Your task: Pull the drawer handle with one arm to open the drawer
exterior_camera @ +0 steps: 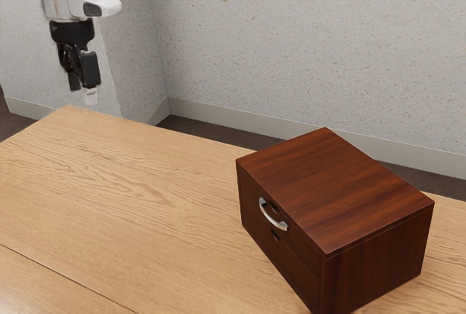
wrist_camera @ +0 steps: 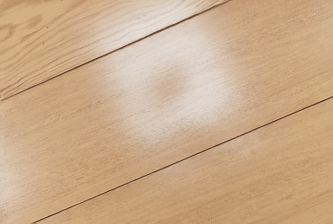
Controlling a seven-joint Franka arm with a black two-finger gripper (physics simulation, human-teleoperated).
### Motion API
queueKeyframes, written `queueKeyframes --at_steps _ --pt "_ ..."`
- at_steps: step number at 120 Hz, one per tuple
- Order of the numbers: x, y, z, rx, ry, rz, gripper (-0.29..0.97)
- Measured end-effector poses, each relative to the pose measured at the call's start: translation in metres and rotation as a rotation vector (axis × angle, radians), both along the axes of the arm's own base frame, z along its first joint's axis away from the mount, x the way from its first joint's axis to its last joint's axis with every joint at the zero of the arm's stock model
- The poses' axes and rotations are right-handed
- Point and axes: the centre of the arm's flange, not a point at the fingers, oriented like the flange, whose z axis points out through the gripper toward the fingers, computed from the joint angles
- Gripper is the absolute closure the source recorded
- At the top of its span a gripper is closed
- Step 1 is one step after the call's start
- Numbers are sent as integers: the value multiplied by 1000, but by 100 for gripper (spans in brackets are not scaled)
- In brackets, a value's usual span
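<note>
Wooden drawer box (exterior_camera: 342, 205) untouched, end effector (exterior_camera: 84, 89) aloft

It sits on the surface (exterior_camera: 109, 205) toward the exterior view's right, silver handle (exterior_camera: 272, 215) on its closed upper drawer (exterior_camera: 252, 191). The end effector hangs well apart; open or closed, I cannot tell

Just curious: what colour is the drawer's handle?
The handle is silver; the exterior view shows it best.
</note>
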Motion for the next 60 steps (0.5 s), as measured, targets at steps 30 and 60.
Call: queueKeyframes --at_steps 30,60 --pt "0 -21 -2 -54 -95 -210 0" --pt "-46 -91 -64 -79 -41 -592 0"
